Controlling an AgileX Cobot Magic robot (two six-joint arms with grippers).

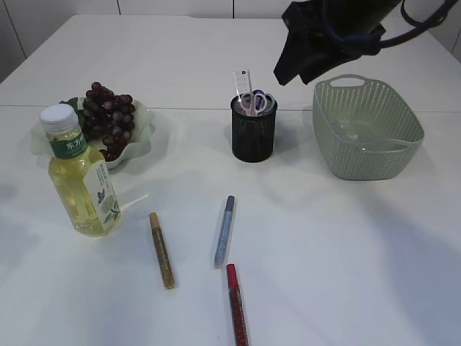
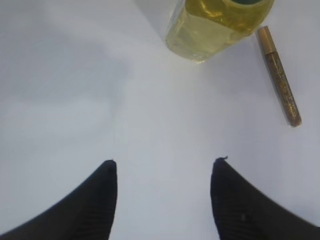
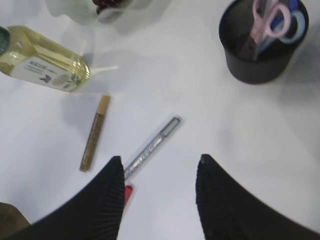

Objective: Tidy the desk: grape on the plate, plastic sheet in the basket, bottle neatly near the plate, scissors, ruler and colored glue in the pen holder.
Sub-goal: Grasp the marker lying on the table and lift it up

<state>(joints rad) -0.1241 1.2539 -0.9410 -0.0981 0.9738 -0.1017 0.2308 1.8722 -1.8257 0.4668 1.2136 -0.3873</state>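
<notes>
White table before a pale panelled wall, seen at a downward slant. Far left: a light green plate bearing a bunch of dark grapes. Just in front of the plate stands a bottle of yellow liquid, upright, white cap on. Right of the bottle, three glue pens lie flat on the table, apart from one another: gold pen, silver pen, and red pen nearest the front edge. Centre rear: a black mesh holder containing scissors with pink and blue handles and a clear ruler. Right: a green basket with a clear plastic sheet inside.

Left gripper: jaws spread apart and empty, hovering above bare table, with the bottle's base and the gold pen beyond it. Right gripper: jaws likewise parted, grasping nothing, held above the silver pen; in the exterior view its arm hangs above the space between holder and basket.
</notes>
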